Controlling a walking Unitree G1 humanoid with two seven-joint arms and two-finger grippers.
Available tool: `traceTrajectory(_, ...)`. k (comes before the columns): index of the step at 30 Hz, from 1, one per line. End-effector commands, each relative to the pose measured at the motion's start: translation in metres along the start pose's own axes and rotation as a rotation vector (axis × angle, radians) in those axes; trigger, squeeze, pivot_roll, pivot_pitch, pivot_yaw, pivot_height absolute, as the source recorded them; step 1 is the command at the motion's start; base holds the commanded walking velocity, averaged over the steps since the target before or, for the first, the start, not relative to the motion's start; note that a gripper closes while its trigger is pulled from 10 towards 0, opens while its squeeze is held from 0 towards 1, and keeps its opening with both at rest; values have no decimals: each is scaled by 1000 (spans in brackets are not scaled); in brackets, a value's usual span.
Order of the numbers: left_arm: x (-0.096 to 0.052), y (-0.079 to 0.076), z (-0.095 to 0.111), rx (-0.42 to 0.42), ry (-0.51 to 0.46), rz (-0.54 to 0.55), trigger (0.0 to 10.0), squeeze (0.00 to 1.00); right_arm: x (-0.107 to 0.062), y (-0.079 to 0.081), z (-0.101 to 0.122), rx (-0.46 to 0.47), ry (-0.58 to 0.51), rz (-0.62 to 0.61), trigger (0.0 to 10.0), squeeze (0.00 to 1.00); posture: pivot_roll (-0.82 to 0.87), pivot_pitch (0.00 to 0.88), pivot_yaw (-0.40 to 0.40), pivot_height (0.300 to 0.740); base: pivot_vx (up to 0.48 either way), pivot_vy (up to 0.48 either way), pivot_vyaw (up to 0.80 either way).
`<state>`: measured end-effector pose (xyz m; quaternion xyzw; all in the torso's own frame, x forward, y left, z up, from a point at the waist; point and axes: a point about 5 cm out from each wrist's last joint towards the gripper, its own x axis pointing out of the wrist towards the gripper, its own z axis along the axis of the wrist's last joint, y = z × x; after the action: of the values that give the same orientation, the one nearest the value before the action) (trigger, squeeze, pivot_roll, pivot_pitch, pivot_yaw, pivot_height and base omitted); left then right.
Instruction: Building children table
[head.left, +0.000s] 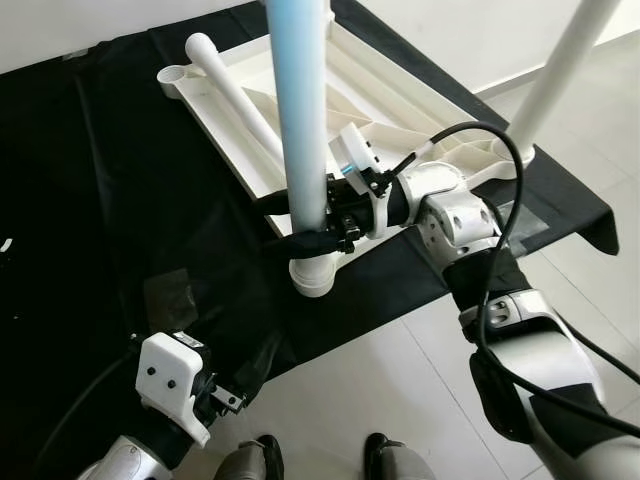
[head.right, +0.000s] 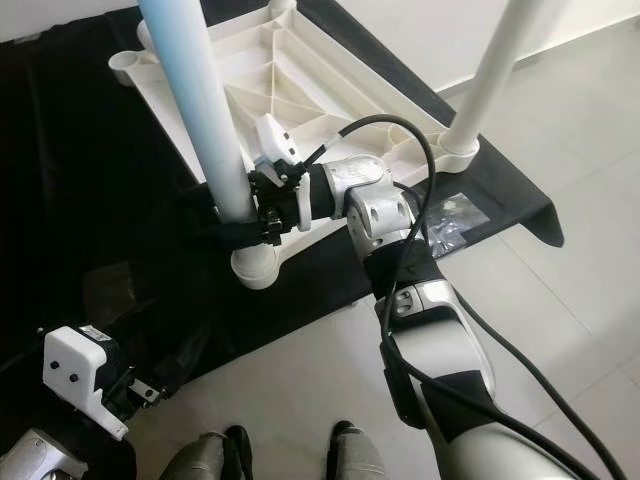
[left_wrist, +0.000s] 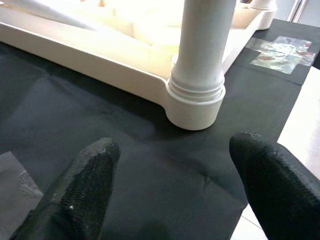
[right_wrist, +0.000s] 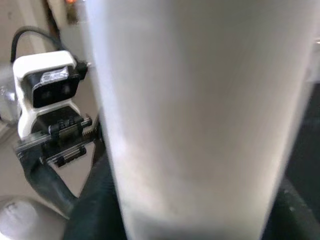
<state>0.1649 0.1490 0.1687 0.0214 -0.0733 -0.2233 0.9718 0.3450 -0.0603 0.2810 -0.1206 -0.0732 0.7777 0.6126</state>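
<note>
The white plastic table top (head.left: 400, 105) lies upside down on a black cloth (head.left: 120, 200). At its near corner a pale leg (head.left: 300, 110) stands upright in the socket (head.left: 311, 275). My right gripper (head.left: 308, 238) is shut on this leg just above the socket, and the leg (right_wrist: 200, 115) sits very close in the right wrist view. A second leg (head.left: 562, 70) stands in the right corner. A third leg (head.left: 232, 88) lies loose on the table top. My left gripper (head.left: 228, 392) hangs low near the cloth's front edge, its fingers (left_wrist: 80, 185) open and pointing at the near socket (left_wrist: 196, 102).
Clear tape patches (head.left: 168, 290) stick to the cloth, another (left_wrist: 281, 50) at its right end. Pale tiled floor (head.left: 400, 380) lies in front and to the right. My feet (head.left: 388, 458) stand just before the cloth's edge. A black cable (head.left: 500, 230) loops over my right arm.
</note>
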Motion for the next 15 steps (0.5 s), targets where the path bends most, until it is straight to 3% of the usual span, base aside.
traceTrajectory(1, -3, -1, 0, -12, 13, 2, 10000, 0, 7, 3, -5, 17, -1, 64, 0, 0, 70, 281, 41, 740, 0, 0, 0)
traceTrajectory(4, -2, -1, 0, -17, 8, 3, 10000, 0, -4, 5, -12, 4, 13, 11, 0, 0, 62, 280, 39, 740, 0, 0, 0)
traceTrajectory(6, -1, -1, 0, -18, 5, 2, 10000, 0, -11, 12, -24, -6, 32, -99, 0, 0, 61, 283, 38, 740, 0, 0, 0)
traceTrajectory(9, 0, -1, 0, -17, 4, 2, 10000, 0, -13, 15, -32, 0, 53, -183, 0, 0, 57, 286, 33, 740, 0, 0, 0)
traceTrajectory(11, 0, -2, 0, -14, 1, 4, 10000, 0, -11, 29, -55, 94, 68, -429, 0, 0, 40, 291, 17, 740, 0, 0, 0)
traceTrajectory(12, 0, -2, 0, -14, 1, 4, 10000, 0, -11, 29, -55, 94, 68, -429, 0, 0, 40, 291, 17, 740, 0, 0, 0)
traceTrajectory(13, 0, -2, 0, -14, 0, 5, 10000, 0, -10, 37, -63, 135, 75, -516, 0, 0, 24, 296, 9, 740, 0, 0, 0)
traceTrajectory(14, 0, 0, 0, -16, -2, 9, 10000, 0, -9, 49, -79, 203, 140, -871, 0, 0, -10, 300, 7, 740, 0, 0, 0)
traceTrajectory(15, 0, 0, 0, -16, -2, 9, 10000, 0, -9, 49, -79, 203, 140, -871, 0, 0, -10, 300, 7, 740, 0, 0, 0)
